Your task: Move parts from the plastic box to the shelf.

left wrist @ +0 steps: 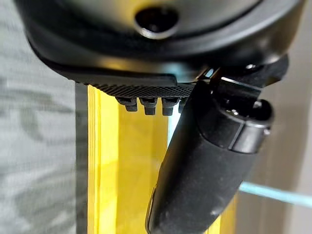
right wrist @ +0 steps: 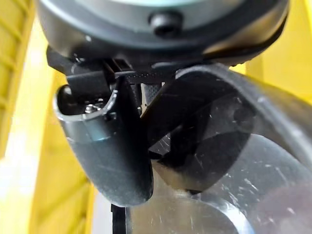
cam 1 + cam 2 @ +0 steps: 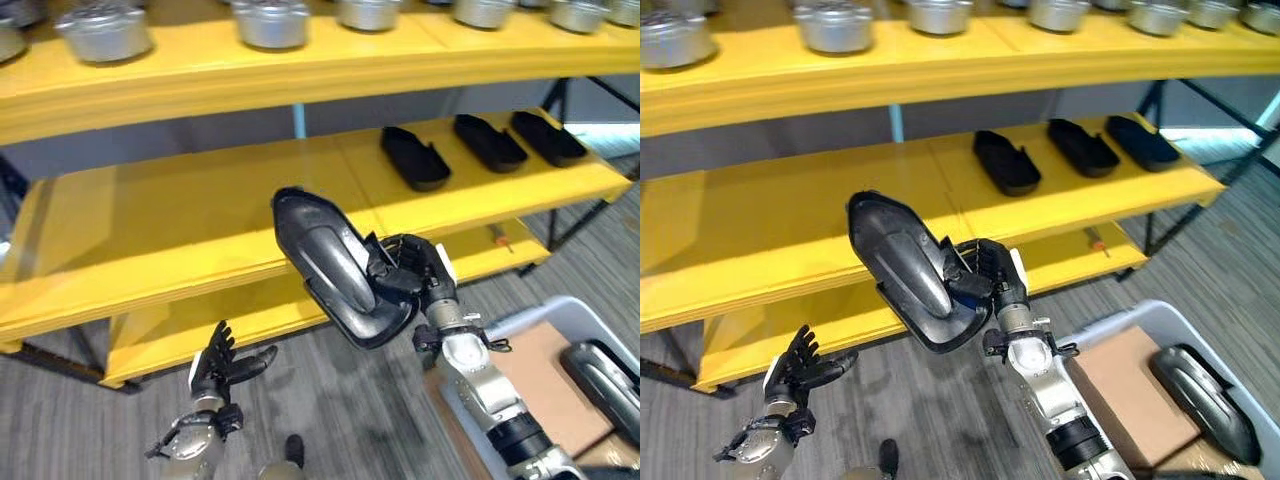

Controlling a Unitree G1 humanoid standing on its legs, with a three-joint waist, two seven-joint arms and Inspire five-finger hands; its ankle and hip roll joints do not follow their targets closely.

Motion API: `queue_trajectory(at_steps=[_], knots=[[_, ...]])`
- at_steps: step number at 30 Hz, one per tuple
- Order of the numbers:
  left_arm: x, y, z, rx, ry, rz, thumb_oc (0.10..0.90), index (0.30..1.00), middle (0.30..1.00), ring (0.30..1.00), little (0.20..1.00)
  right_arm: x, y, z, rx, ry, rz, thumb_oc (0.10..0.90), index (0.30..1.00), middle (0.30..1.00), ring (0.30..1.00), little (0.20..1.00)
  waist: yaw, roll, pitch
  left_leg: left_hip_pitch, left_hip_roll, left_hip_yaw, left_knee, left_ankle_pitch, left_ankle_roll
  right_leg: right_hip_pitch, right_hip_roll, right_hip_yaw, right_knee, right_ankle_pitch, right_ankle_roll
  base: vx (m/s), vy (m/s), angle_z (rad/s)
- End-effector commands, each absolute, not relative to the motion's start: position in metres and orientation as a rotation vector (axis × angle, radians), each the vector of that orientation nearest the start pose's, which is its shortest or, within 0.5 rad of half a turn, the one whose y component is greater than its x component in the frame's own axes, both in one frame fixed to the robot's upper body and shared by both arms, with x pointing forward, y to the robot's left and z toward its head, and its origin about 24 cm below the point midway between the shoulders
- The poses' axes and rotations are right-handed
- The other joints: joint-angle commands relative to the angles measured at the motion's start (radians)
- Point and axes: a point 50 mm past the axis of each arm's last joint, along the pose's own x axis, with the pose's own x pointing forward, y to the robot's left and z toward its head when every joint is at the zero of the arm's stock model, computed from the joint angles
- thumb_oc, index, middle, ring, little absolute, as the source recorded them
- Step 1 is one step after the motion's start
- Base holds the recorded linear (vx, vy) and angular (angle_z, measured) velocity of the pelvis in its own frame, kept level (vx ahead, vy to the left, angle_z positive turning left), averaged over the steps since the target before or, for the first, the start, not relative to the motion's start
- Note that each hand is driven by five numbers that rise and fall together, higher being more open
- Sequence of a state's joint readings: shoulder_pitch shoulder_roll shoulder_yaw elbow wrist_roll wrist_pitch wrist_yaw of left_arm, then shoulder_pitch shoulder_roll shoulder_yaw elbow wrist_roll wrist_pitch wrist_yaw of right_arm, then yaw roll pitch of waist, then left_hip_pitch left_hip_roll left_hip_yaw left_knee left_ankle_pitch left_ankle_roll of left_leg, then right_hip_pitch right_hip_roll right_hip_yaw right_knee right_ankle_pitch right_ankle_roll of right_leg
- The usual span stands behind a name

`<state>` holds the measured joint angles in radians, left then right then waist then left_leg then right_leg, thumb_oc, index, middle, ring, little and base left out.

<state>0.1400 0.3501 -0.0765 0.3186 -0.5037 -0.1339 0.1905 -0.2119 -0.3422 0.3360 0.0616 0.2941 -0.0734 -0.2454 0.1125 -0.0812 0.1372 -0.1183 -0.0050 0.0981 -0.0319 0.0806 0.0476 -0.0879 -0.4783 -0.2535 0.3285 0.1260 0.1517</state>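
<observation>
- The shelf [image 3: 200, 210] boards are painted bright yellow.
- The held part [image 3: 335, 265] is coloured glossy black.
- Three black parts [image 3: 415, 158] are seen on yellow.
- The floor [image 3: 330, 400] is patterned in streaked grey.
- The plastic box [image 3: 1160, 320] is coloured pale grey.

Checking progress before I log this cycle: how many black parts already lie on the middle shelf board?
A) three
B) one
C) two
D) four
A: three black parts lie in a row on the middle shelf board, while the right hand holds a further part in front of it, and another part sits in the plastic box.
</observation>
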Motion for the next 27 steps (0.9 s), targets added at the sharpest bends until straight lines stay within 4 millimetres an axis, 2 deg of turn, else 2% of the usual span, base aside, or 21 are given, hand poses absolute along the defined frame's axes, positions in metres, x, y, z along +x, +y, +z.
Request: queue_trajectory(at_steps=[1, 2, 4, 6, 9, 10, 11, 12, 13, 20, 21, 23, 26, 27], knots=[[0.227, 0.239, 0.008, -0.063, 0.079, 0.234, 0.9, 1.0, 1.0, 1.0, 1.0, 0.286, -0.141, 0.149, -0.005, -0.494, 0.122, 0.4, 0.3, 0.3, 0.3, 0.3, -0.017, 0.027, 0.001, 0.075, -0.026, 0.013, -0.01, -0.093, 0.033, 0.055, 0.175, -0.007, -0.006, 0.007, -0.013, 0.19, 0.07, 1.19], [0.228, 0.233, 0.007, -0.051, 0.088, 0.199, 0.9, 1.0, 1.0, 1.0, 1.0, 0.284, -0.144, 0.148, 0.022, -0.491, 0.109, 0.4, 0.3, 0.3, 0.3, 0.3, -0.044, 0.051, 0.036, 0.124, -0.016, -0.031, -0.03, -0.091, 0.033, -0.054, 0.233, 0.027, 0.068, -0.079, -0.041, 0.14, 0.029, 0.96], [0.227, 0.232, 0.007, -0.047, 0.089, 0.191, 0.9, 1.0, 1.0, 1.0, 1.0, 0.283, -0.144, 0.148, 0.026, -0.492, 0.106, 0.4, 0.3, 0.3, 0.3, 0.3, -0.049, 0.056, 0.046, 0.136, -0.013, -0.041, -0.033, -0.092, 0.03, -0.087, 0.234, 0.034, 0.06, -0.07, -0.039, 0.12, -0.002, 0.71], [0.226, 0.233, 0.007, -0.039, 0.095, 0.189, 0.9, 1.0, 1.0, 1.0, 1.0, 0.283, -0.144, 0.148, 0.034, -0.491, 0.103, 0.4, 0.3, 0.3, 0.3, 0.3, -0.054, 0.053, 0.065, 0.163, -0.005, -0.054, -0.039, -0.101, 0.019, -0.113, 0.233, 0.044, -0.01, -0.058, -0.027, 0.13, -0.098, 0.38], [0.224, 0.233, 0.006, -0.047, 0.095, 0.195, 0.9, 1.0, 1.0, 1.0, 1.0, 0.284, -0.143, 0.147, 0.034, -0.486, 0.097, 0.4, 0.3, 0.3, 0.3, 0.3, -0.072, 0.042, 0.079, 0.195, 0.003, -0.08, -0.048, -0.112, -0.003, -0.138, 0.238, 0.104, -0.167, -0.004, 0.009, 0.18, -0.159, 0.15], [0.223, 0.234, 0.005, -0.045, 0.102, 0.2, 0.9, 1.0, 1.0, 1.0, 1.0, 0.284, -0.142, 0.147, 0.039, -0.484, 0.099, 0.4, 0.3, 0.3, 0.3, 0.3, -0.079, 0.038, 0.081, 0.21, 0.009, -0.087, -0.05, -0.12, -0.01, -0.131, 0.256, 0.13, -0.225, 0.011, 0.019, 0.2, -0.177, 0.18], [0.22, 0.235, 0.003, -0.042, 0.108, 0.202, 0.9, 1.0, 1.0, 1.0, 1.0, 0.283, -0.142, 0.145, 0.035, -0.479, 0.1, 0.4, 0.3, 0.3, 0.3, 0.3, -0.086, 0.033, 0.083, 0.221, 0.01, -0.098, -0.05, -0.124, -0.013, -0.128, 0.268, 0.156, -0.234, 0.022, 0.027, 0.18, -0.166, 0.3], [0.219, 0.236, 0.002, -0.043, 0.112, 0.202, 0.9, 1.0, 1.0, 1.0, 1.0, 0.28, -0.146, 0.143, 0.038, -0.474, 0.098, 0.4, 0.3, 0.3, 0.3, 0.3, -0.092, 0.027, 0.079, 0.226, 0.01, -0.107, -0.049, -0.125, -0.018, -0.102, 0.282, 0.179, -0.256, 0.006, 0.021, 0.24, -0.229, 0.7], [0.217, 0.234, -0.001, -0.05, 0.119, 0.198, 0.9, 1.0, 1.0, 1.0, 1.0, 0.277, -0.15, 0.137, 0.041, -0.451, 0.104, 0.4, 0.3, 0.3, 0.3, 0.3, -0.089, 0.018, 0.056, 0.23, 0.019, -0.112, -0.047, -0.132, -0.028, -0.063, 0.297, 0.174, -0.289, -0.004, 0.009, 0.24, -0.253, 0.94], [0.209, 0.232, -0.007, -0.074, 0.149, 0.195, 0.9, 1.0, 1.0, 1.0, 1.0, 0.271, -0.163, 0.134, 0.037, -0.442, 0.076, 0.4, 0.3, 0.3, 0.3, 0.3, -0.098, 0.026, 0.018, 0.238, 0.085, -0.131, -0.021, -0.133, -0.069, 0.003, 0.338, 0.114, -0.305, -0.043, -0.024, 0.16, -0.221, 0.27], [0.21, 0.228, -0.007, -0.077, 0.152, 0.178, 0.9, 1.0, 1.0, 1.0, 1.0, 0.27, -0.166, 0.135, 0.038, -0.451, 0.067, 0.4, 0.3, 0.3, 0.3, 0.3, -0.103, 0.03, 0.012, 0.243, 0.114, -0.14, -0.019, -0.114, -0.088, 0.019, 0.356, 0.096, -0.298, -0.066, -0.039, 0.14, -0.282, 0.19], [0.21, 0.225, -0.007, -0.081, 0.157, 0.164, 0.9, 1.0, 1.0, 1.0, 1.0, 0.269, -0.168, 0.136, 0.036, -0.456, 0.063, 0.4, 0.3, 0.3, 0.3, 0.3, -0.108, 0.036, 0.008, 0.244, 0.138, -0.142, -0.006, -0.092, -0.104, 0.03, 0.372, 0.087, -0.288, -0.089, -0.054, 0.12, -0.253, 0.18], [0.212, 0.221, -0.008, -0.095, 0.159, 0.149, 0.9, 1.0, 1.0, 1.0, 1.0, 0.27, -0.166, 0.14, 0.051, -0.47, 0.072, 0.4, 0.3, 0.3, 0.3, 0.3, -0.111, 0.032, 0.019, 0.189, 0.139, -0.145, 0.127, -0.058, -0.13, 0.054, 0.385, 0.09, -0.294, -0.107, -0.079, 0.0, -0.141, 0.28], [0.213, 0.219, -0.008, -0.104, 0.155, 0.142, 0.9, 1.0, 1.0, 1.0, 1.0, 0.27, -0.164, 0.141, 0.063, -0.476, 0.085, 0.4, 0.3, 0.3, 0.3, 0.3, -0.1, 0.02, 0.042, 0.118, 0.113, -0.169, 0.267, -0.011, -0.15, 0.083, 0.387, 0.085, -0.311, -0.11, -0.099, -0.05, -0.149, 0.17]])
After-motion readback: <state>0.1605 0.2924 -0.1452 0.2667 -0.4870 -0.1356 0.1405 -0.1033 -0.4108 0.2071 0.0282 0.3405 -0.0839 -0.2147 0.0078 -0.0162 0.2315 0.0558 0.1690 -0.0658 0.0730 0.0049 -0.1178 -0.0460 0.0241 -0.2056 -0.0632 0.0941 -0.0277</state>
